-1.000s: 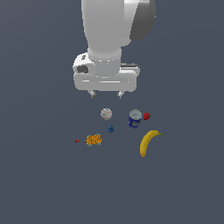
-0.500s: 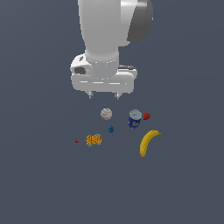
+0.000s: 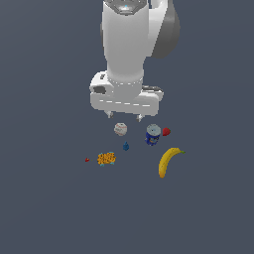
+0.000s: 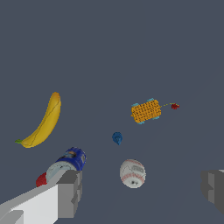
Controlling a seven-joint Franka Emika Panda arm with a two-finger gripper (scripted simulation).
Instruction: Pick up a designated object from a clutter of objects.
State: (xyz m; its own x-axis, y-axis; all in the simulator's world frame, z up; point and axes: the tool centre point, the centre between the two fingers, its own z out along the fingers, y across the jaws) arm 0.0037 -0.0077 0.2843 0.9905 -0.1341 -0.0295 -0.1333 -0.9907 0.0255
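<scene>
We see the arm hanging above the dark tabletop (image 3: 49, 208), its fingers (image 3: 124, 117) spread wide and holding nothing; in the wrist view the two grey finger pads (image 4: 70, 192) stand far apart at either side of the picture, with the ball (image 4: 132, 173) showing in the gap between them.

The banana (image 3: 167, 160) lies flat on the tabletop, well apart from the fingers and toward the exterior view's right of the other items; its green stem tip points toward the exterior view's right, and nothing touches it. In the wrist view the banana (image 4: 43, 122) lies alone, with bare tabletop all around it.

The blue can (image 3: 153, 134) stands just below the right fingertip in the exterior view; the red strawberry (image 3: 166, 131) sits just beside it on the exterior view's right; we cannot tell whether the two touch. The whitish ball (image 3: 120, 129) rests between the can and the exterior view's left, nearly under the middle of the hand; a tiny blue piece (image 3: 126, 146) lies near it, toward the camera.

Farther to the exterior view's left lies the orange speckled lump (image 3: 106, 158); a tiny red bit (image 3: 87, 159) sits near it on that same side; in the wrist view a thin line joins the two.
</scene>
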